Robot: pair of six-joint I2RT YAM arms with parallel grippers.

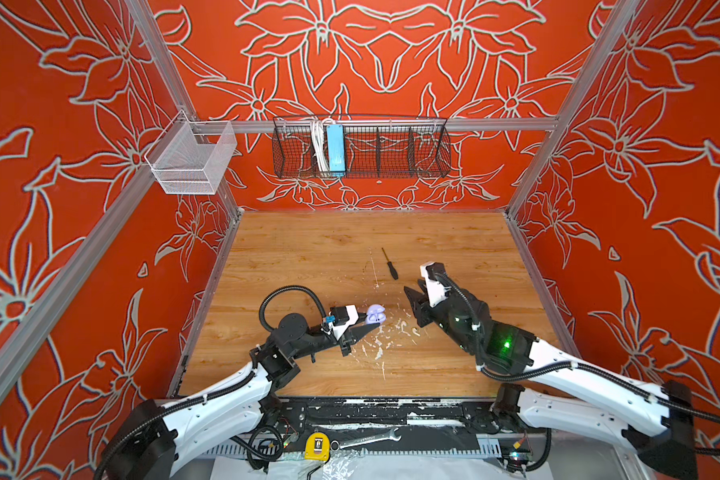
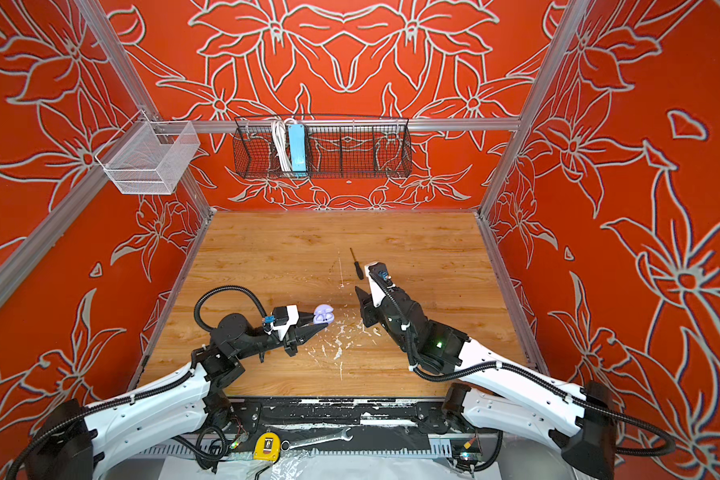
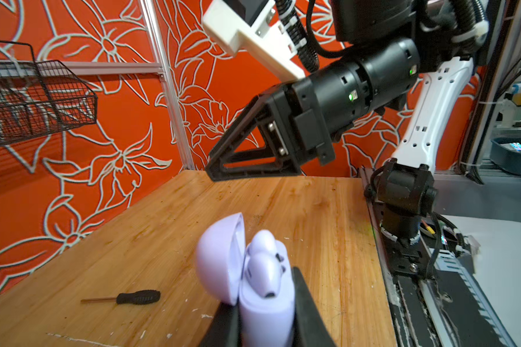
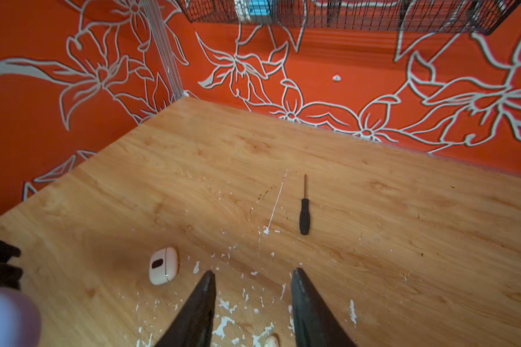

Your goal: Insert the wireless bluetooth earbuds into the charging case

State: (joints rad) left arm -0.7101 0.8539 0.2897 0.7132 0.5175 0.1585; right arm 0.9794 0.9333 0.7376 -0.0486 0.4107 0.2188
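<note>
The left gripper (image 3: pixel 265 300) is clamped on the lavender case (image 3: pixel 265 321), lid up. Both lavender earbuds (image 3: pixel 265 270) rest in its sockets but seem to sit proud, so a jolt could tip them out. The right gripper (image 4: pixel 253 270) hangs half-spread and empty. A cream earbud (image 4: pixel 272 342) lies just behind its fingertips among white flecks (image 4: pixel 226 305), easily flicked away. The white case (image 4: pixel 163 266) beside its tips looks closed.

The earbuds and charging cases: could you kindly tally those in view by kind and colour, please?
lavender charging case: 1
white charging case: 1
lavender earbuds, seated in the open lavender case: 2
cream-white earbud, cut off by the picture's edge: 1
Total: 5
</note>
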